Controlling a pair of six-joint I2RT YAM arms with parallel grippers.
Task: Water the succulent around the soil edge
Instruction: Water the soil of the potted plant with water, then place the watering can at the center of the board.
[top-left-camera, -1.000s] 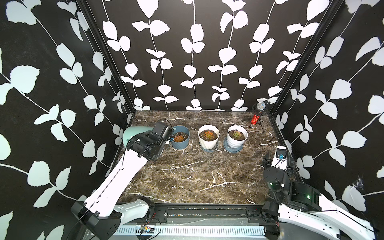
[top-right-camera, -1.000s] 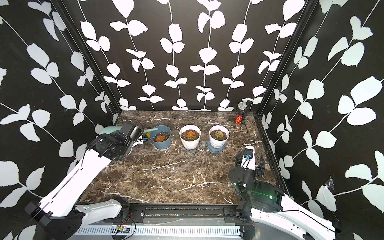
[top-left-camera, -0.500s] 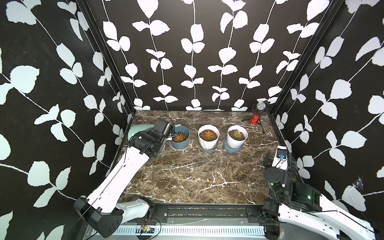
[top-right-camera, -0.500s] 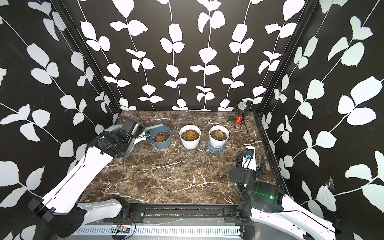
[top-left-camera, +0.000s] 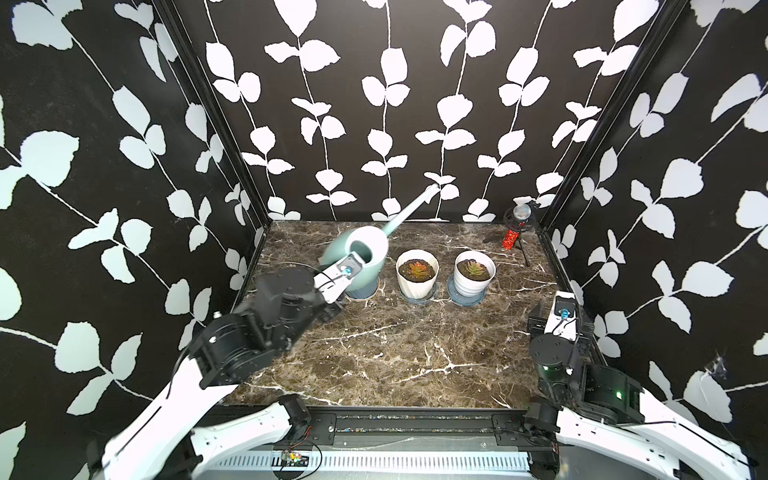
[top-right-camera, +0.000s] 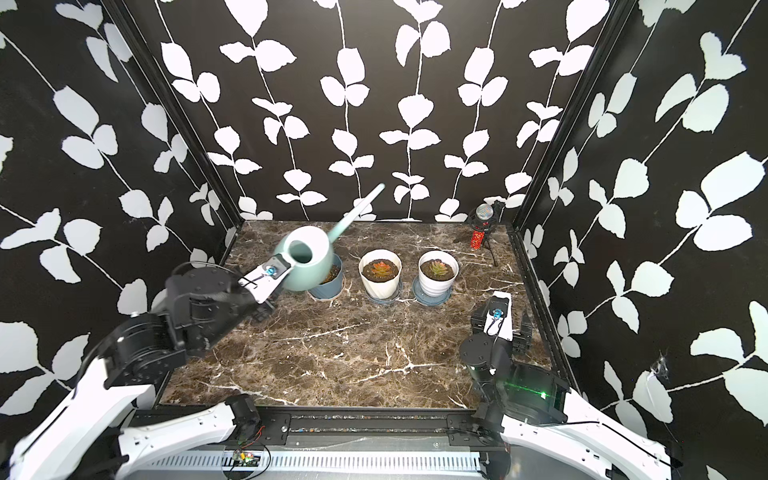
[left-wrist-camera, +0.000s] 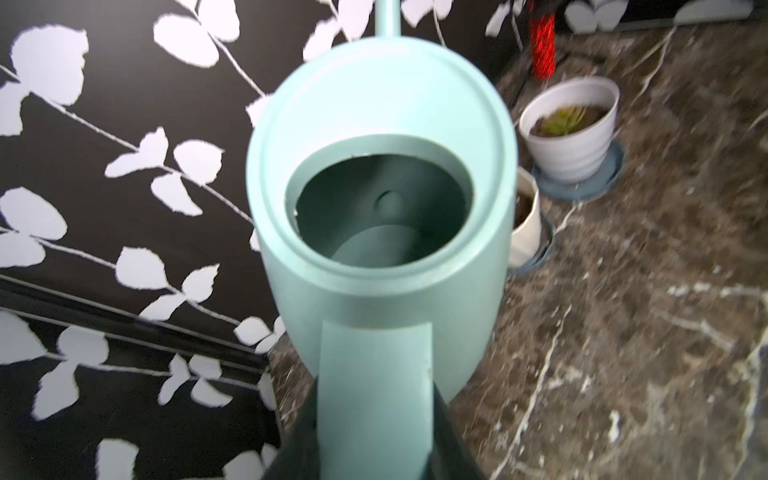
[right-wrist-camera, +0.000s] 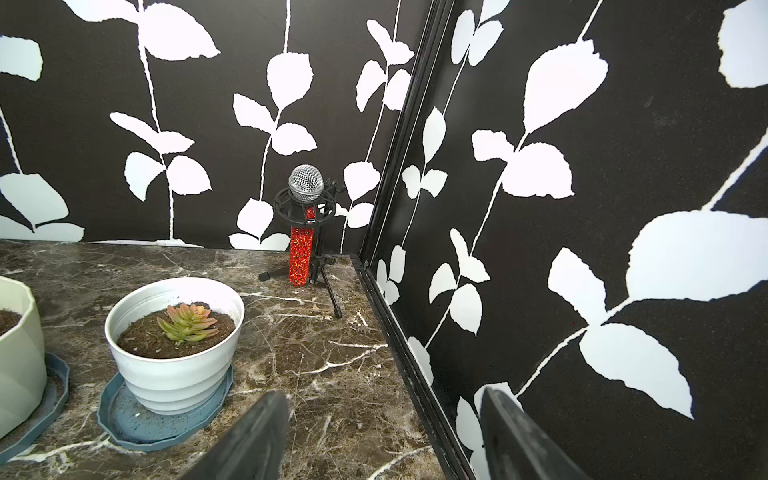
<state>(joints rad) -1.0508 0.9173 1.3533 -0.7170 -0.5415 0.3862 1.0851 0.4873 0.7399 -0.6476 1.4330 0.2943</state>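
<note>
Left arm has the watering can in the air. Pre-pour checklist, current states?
1. Grip: left claw shut on the handle of the mint-green plastic watering can: ok.
2. Long spout angled upward, nothing spilling: ok.
3. Spout tip down at a soil edge: not ok, it sits high above the pots.
4. Water in the can: cannot tell.
5. Round blue pot, faceted white pot and ribbed white pot upright: ok.
6. Right claw open, parked at the right side, clear of the pots: ok.
</note>
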